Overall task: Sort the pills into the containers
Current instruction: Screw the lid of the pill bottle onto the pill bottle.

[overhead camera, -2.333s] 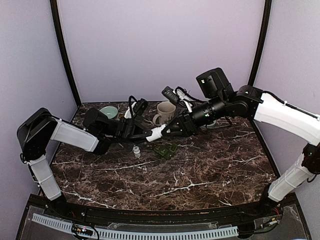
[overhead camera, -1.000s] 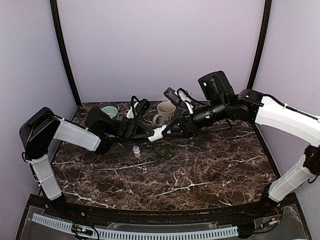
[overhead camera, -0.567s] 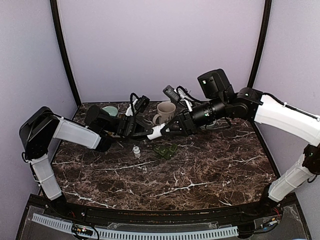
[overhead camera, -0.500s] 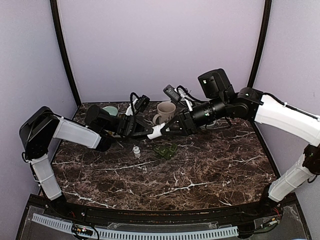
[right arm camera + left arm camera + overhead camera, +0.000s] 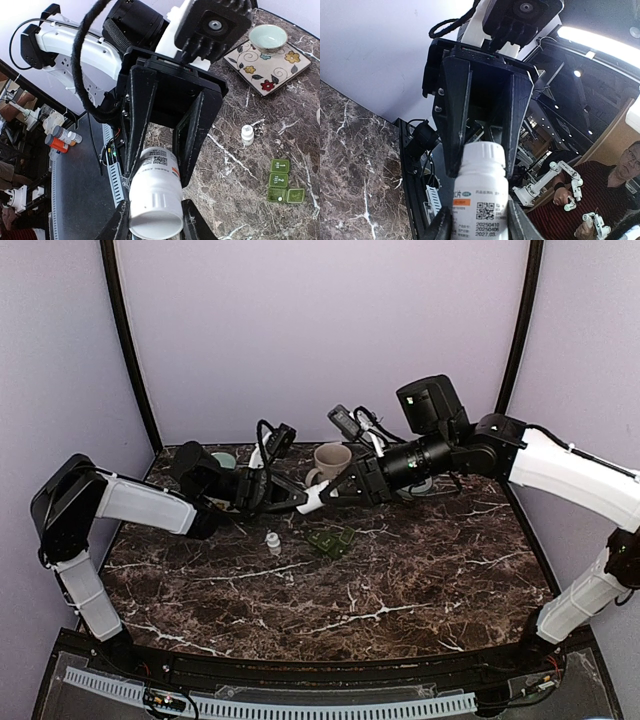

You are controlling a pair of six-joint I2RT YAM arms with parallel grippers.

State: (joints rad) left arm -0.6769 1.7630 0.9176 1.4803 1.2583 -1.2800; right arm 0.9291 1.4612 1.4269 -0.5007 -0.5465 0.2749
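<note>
Pill bottle (image 5: 311, 499), white, held off the marble table (image 5: 420, 580) between two pincers.
Left gripper (image 5: 479, 227) partly closed on labelled body; right gripper (image 5: 155, 220) partly closed on ribbed cap. Green pill organiser (image 5: 331, 540) and small vial (image 5: 272, 541) on table beneath.

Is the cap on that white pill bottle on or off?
On. The ribbed white cap closes the end of the pill bottle, pinched in the right gripper.
</note>
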